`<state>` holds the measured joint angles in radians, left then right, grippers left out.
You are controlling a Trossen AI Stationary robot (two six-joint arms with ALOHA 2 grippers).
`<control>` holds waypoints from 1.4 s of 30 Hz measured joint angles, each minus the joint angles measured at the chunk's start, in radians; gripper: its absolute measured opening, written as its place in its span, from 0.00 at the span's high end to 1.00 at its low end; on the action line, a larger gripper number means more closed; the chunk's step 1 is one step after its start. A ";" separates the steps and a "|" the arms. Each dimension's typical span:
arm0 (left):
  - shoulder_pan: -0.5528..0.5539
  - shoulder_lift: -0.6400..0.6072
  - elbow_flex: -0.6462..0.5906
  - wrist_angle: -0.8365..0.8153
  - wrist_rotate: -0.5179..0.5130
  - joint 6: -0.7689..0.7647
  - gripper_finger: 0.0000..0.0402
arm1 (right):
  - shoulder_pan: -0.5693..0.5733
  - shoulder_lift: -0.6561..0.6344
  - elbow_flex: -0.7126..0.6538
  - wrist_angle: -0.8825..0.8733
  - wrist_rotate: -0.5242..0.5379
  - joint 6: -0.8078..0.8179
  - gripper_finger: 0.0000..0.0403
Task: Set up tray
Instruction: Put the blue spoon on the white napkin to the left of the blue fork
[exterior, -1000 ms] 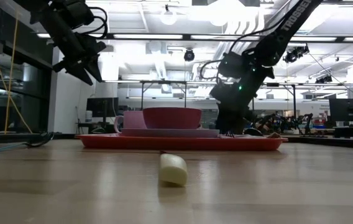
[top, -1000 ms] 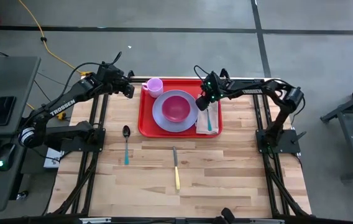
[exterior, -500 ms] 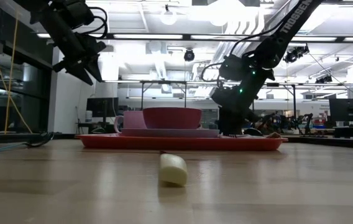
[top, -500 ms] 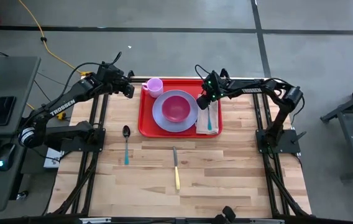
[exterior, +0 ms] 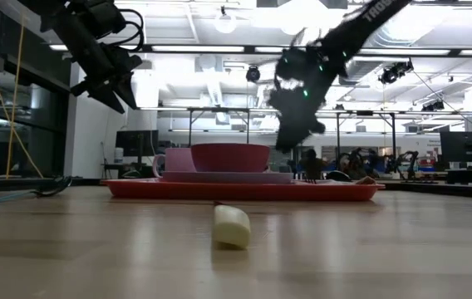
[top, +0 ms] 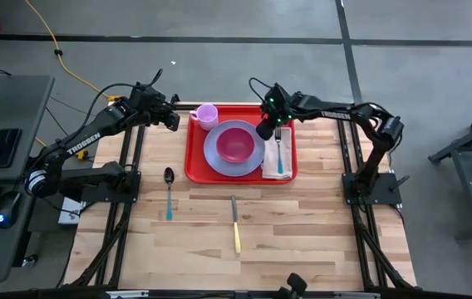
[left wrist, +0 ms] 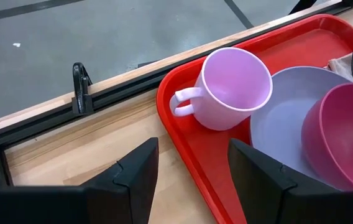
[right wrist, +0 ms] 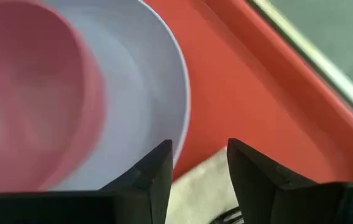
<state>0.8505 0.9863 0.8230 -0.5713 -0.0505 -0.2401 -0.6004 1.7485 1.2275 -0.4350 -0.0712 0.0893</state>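
Knife (top: 235,226) lies lengthwise on the surface, well short of the tray (top: 194,149); right pincer (top: 264,131) hovers released, empty, nearer.

tray (top: 194,162): cup (top: 207,115), plate (top: 216,154) with bowl (top: 236,144), fork (top: 278,149) | table (top: 302,224): spoon (top: 169,191), knife (top: 235,223)

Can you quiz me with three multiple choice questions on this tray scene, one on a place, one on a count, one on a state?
1. Where is the pink mug?
A. on the tray's far left corner
B. beside the spoon
C. on the bare table

2. How many utensils lie on the table off the tray?
A. none
B. two
C. four

3. What does the right tool hold?
A. the fork
B. the bowl
C. nothing

Answers: 1 A, it stands inside the rim; 2 B, spoon and knife; 3 C, open, above the tray.
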 joint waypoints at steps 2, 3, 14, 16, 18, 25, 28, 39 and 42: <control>0.000 0.000 0.000 -0.001 0.000 0.000 0.45 | 0.023 -0.001 0.067 -0.084 0.010 -0.016 0.67; 0.000 0.000 0.000 -0.004 0.000 0.000 0.45 | 0.036 -0.002 0.097 -0.125 0.012 -0.019 0.67; 0.000 0.000 0.001 -0.124 0.000 0.000 0.45 | 0.260 -0.002 0.304 -0.497 0.019 0.046 0.67; 0.000 0.000 0.001 -0.144 0.000 -0.001 0.45 | 0.304 -0.002 0.317 -0.515 0.037 0.071 0.67; 0.000 0.000 0.001 -0.166 0.012 -0.010 0.45 | 0.346 -0.002 0.324 -0.522 0.047 0.094 0.67; -0.001 -0.009 0.001 -0.362 0.113 -0.056 0.45 | 0.471 -0.002 0.329 -0.521 0.089 0.165 0.67; -0.025 -0.035 0.001 -0.465 0.120 -0.062 0.45 | 0.512 -0.002 0.329 -0.520 0.111 0.185 0.67; -0.239 -0.320 0.000 -0.554 0.099 -0.264 0.45 | 0.667 -0.107 0.329 -0.618 0.368 0.293 0.67; -0.293 -0.395 0.000 -0.554 0.099 -0.316 0.45 | 0.703 -0.166 0.329 -0.634 0.438 0.339 0.67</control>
<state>0.5572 0.5910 0.8234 -1.1254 0.0485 -0.5559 0.1024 1.5822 1.5566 -1.0692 0.3668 0.4285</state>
